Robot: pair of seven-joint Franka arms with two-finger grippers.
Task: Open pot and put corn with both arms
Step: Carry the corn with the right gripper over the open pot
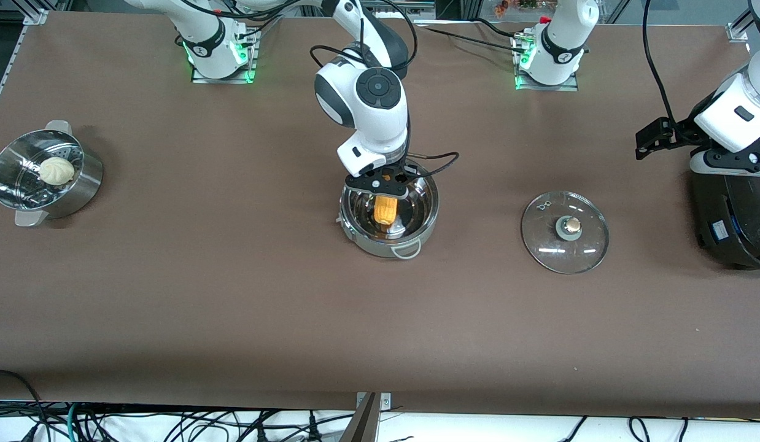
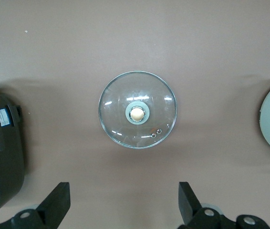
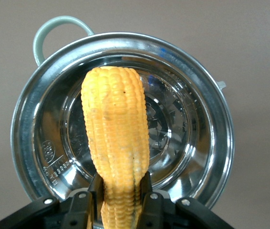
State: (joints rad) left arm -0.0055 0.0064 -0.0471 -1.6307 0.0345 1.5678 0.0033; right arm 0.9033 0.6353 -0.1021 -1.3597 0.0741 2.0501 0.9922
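Judging by the glass lid [image 1: 565, 231] lying flat on the desk [image 1: 232, 307] beside the pot [image 1: 389, 212], toward my left arm's end, step 1 is done. My right hand [image 3: 120, 198] grips the corn [image 1: 385, 210] over the open pot; only releasing remains. My left hand [image 2: 123, 202] waits open above the lid.

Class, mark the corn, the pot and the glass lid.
corn [image 3: 118, 143]: right wrist view, middle of the cob.
pot [image 1: 424, 212]: front view, shiny rim.
glass lid [image 2: 137, 114]: left wrist view, brass-coloured knob.
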